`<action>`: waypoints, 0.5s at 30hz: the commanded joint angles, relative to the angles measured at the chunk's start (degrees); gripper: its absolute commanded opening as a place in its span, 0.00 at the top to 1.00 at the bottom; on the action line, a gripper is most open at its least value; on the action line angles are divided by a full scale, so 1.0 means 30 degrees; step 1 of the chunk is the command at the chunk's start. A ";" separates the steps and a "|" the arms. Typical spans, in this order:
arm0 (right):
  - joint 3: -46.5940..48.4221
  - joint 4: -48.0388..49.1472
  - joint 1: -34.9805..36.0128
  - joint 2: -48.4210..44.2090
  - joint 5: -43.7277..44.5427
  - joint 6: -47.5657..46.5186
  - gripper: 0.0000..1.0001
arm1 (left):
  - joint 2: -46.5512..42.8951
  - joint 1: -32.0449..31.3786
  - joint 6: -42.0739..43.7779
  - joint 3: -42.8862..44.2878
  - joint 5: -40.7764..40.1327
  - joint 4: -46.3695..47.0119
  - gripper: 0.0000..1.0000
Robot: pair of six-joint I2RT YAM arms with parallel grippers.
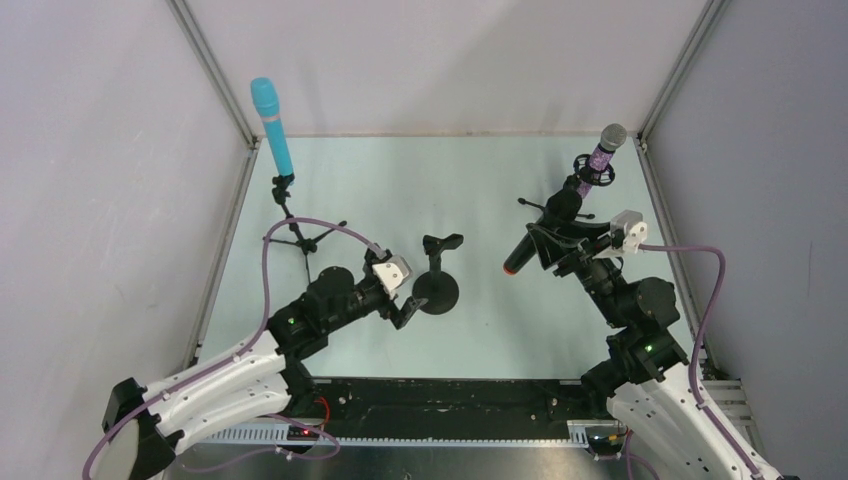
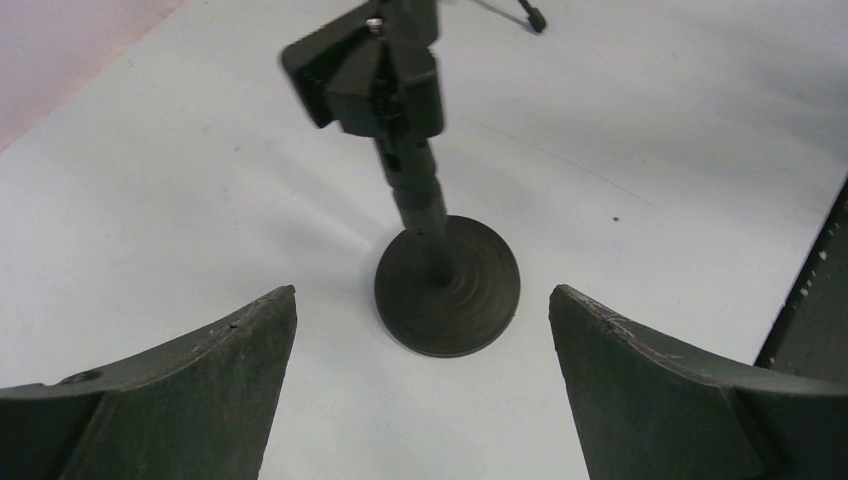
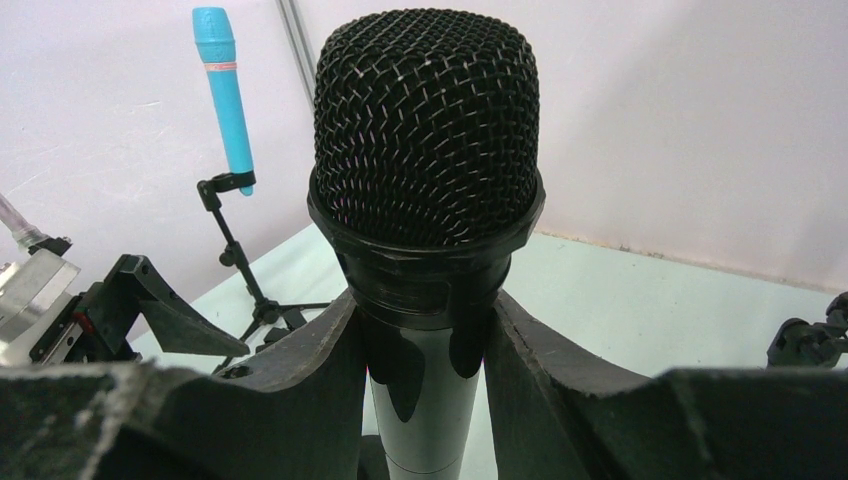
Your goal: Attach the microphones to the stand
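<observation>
My right gripper [image 1: 562,252] is shut on the black microphone [image 1: 527,255]. It holds it tilted above the table, with the orange end [image 1: 510,268] pointing left. In the right wrist view the fingers [image 3: 330,350] clamp the body just under the black grille [image 3: 428,130]. The empty round-base stand [image 1: 436,288], with its clip [image 1: 443,243] on top, is at the centre. My left gripper [image 1: 405,308] is open beside its base; the left wrist view shows the base [image 2: 447,300] just ahead of the open gripper [image 2: 422,292]. The light blue microphone [image 1: 272,125] and the purple one [image 1: 606,148] each sit in a stand.
The blue microphone's tripod stand [image 1: 298,228] is at the back left and also shows in the right wrist view [image 3: 240,260]. The purple microphone's stand with a ring mount [image 1: 595,172] is at the back right. Grey walls and metal frame posts enclose the table.
</observation>
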 commanded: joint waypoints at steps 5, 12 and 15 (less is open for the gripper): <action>-0.0010 0.1582 -0.0056 0.0012 -0.0433 -0.0532 1.00 | 0.1850 0.2162 0.1829 0.2396 0.5479 0.0187 0.00; -0.0210 0.1693 -0.0080 0.0259 -0.0897 -0.0606 1.00 | 0.3211 0.3765 0.2709 0.4500 0.6962 -0.0269 0.00; -0.0283 0.1938 -0.0079 0.0476 -0.1159 -0.0658 1.00 | 0.3770 0.4176 0.3503 0.5478 0.7561 -0.1111 0.00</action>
